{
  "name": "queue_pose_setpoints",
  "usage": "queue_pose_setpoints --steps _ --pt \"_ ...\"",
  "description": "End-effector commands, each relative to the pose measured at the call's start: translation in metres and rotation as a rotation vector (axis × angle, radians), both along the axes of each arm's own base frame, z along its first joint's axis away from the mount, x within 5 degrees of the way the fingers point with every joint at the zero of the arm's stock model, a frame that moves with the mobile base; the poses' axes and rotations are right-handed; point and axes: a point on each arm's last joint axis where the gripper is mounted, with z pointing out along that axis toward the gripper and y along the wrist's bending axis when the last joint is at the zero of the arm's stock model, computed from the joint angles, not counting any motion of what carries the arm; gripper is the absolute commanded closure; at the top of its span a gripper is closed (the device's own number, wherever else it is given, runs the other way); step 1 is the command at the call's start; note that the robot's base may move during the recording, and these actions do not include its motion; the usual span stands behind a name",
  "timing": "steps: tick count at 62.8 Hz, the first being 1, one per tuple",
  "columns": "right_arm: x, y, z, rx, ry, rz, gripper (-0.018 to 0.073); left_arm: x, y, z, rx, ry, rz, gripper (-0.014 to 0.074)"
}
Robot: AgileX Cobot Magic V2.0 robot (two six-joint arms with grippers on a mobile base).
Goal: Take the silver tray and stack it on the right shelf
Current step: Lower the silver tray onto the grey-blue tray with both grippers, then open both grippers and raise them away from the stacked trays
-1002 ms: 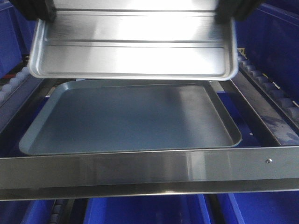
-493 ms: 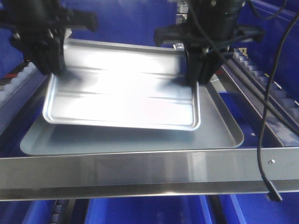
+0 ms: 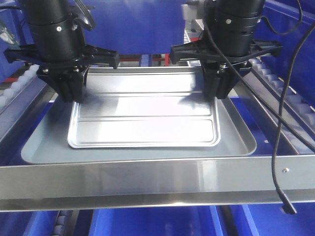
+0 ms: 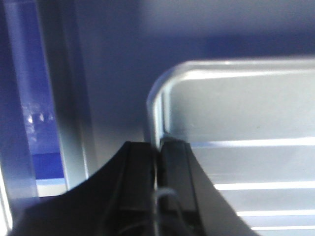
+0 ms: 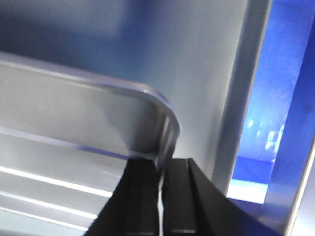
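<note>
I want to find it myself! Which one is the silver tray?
Look behind the shelf's wide steel front bar. A big dull grey tray lies there, and the silver tray sits inside it, with both black grippers on its side rims. It is smaller, shinier, with two long ridges.

Grey tray (image 3: 236,142): dull, plain floor, larger, lying flat with its near rim just behind the front bar. Blue bins (image 3: 152,222) visible below the bar, more blue bin walls (image 3: 290,34) at upper right. Black cable (image 3: 278,147) hangs down on the right, crossing the bar, loose end low. Side roller track (image 3: 275,83) runs back on the right.
</note>
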Motion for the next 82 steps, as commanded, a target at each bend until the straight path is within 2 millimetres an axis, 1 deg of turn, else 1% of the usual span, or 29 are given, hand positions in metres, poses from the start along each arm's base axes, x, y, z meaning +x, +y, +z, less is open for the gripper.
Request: queue_pose_setpoints --steps 1,2,6,7,10,12,20,23,30,35,40,44,48,52,56,59,60,61,63,64,68,73,79,80,81,82 --pt "0.001 -0.011 0.030 -0.031 -0.101 0.020 0.0215 0.003 0.008 0.032 0.011 -0.105 -0.017 0.0393" --pt "0.001 -0.011 0.030 -0.031 -0.101 0.020 0.0186 0.003 0.008 0.032 0.012 -0.107 -0.018 0.0342" --pt "0.001 -0.011 0.030 -0.031 -0.101 0.020 0.0082 0.003 0.008 0.034 0.014 -0.109 -0.017 0.0216" --pt "0.001 -0.011 0.030 -0.031 -0.101 0.020 0.0052 0.004 0.007 0.035 0.012 -0.112 -0.017 0.0191" --pt "0.001 -0.011 0.030 -0.031 -0.101 0.020 0.0017 0.004 0.007 0.036 0.013 -0.113 -0.015 0.0132" --pt "0.001 -0.011 0.031 -0.030 -0.103 0.020 0.0003 0.004 0.008 0.038 0.014 -0.111 -0.012 0.0110" --pt "-0.002 -0.012 0.039 -0.021 -0.123 0.019 0.0017 0.003 0.009 0.045 0.019 -0.107 -0.003 0.0102" --pt "-0.005 -0.013 0.045 -0.016 -0.134 0.019 0.0028 0.001 0.009 0.052 0.014 -0.117 -0.002 0.0102" --pt "-0.013 -0.017 0.063 0.000 -0.171 0.015 0.0081 -0.008 0.015 0.067 0.008 -0.131 0.008 0.0102" --pt "-0.022 -0.022 0.079 0.011 -0.197 0.011 0.0145 -0.017 0.021 0.080 0.006 -0.142 0.016 0.0113" --pt "-0.032 -0.026 0.093 0.022 -0.223 0.007 0.0214 -0.030 0.029 0.094 0.007 -0.164 0.006 0.0171" --pt "-0.040 -0.029 0.102 0.032 -0.245 0.007 0.0279 -0.041 0.035 0.103 -0.003 -0.184 0.002 0.0239" --pt "-0.048 -0.033 0.110 0.043 -0.269 0.007 0.0334 -0.056 0.044 0.112 -0.007 -0.213 -0.014 0.0340" --pt "-0.057 -0.037 0.113 0.045 -0.285 0.012 0.0397 -0.069 0.052 0.115 -0.004 -0.229 -0.018 0.0459" --pt "-0.065 -0.041 0.112 0.039 -0.298 0.025 0.0440 -0.085 0.062 0.119 -0.002 -0.265 -0.025 0.0586" --pt "-0.071 -0.044 0.109 0.037 -0.304 0.036 0.0474 -0.094 0.068 0.118 0.000 -0.285 -0.033 0.0670" --pt "-0.074 -0.045 0.105 0.034 -0.299 0.040 0.0482 -0.097 0.070 0.115 -0.001 -0.287 -0.037 0.0697" --pt "-0.075 -0.045 0.104 0.036 -0.305 0.044 0.0491 -0.100 0.071 0.114 -0.003 -0.294 -0.040 0.0708" --pt "-0.081 -0.047 0.100 0.037 -0.311 0.053 0.0509 -0.108 0.075 0.114 -0.012 -0.313 -0.046 0.0685" --pt "-0.083 -0.048 0.098 0.036 -0.312 0.057 0.0514 -0.111 0.077 0.110 -0.015 -0.316 -0.052 0.0678" --pt "-0.093 -0.051 0.092 0.041 -0.325 0.071 0.0511 -0.124 0.084 0.106 -0.034 -0.346 -0.065 0.0684" --pt "-0.107 -0.055 0.079 0.049 -0.341 0.095 0.0511 -0.141 0.091 0.095 -0.070 -0.392 -0.090 0.0687" --pt "-0.125 -0.061 0.068 0.072 -0.380 0.112 0.0511 -0.164 0.100 0.090 -0.128 -0.484 -0.121 0.0687" --pt "-0.129 -0.063 0.063 0.072 -0.379 0.115 0.0511 -0.167 0.101 0.087 -0.137 -0.496 -0.128 0.0687" --pt "-0.133 -0.064 0.064 0.081 -0.397 0.118 0.0511 -0.172 0.104 0.088 -0.150 -0.518 -0.131 0.0687" --pt "-0.136 -0.066 0.059 0.082 -0.395 0.120 0.0511 -0.175 0.105 0.085 -0.158 -0.530 -0.137 0.0687"
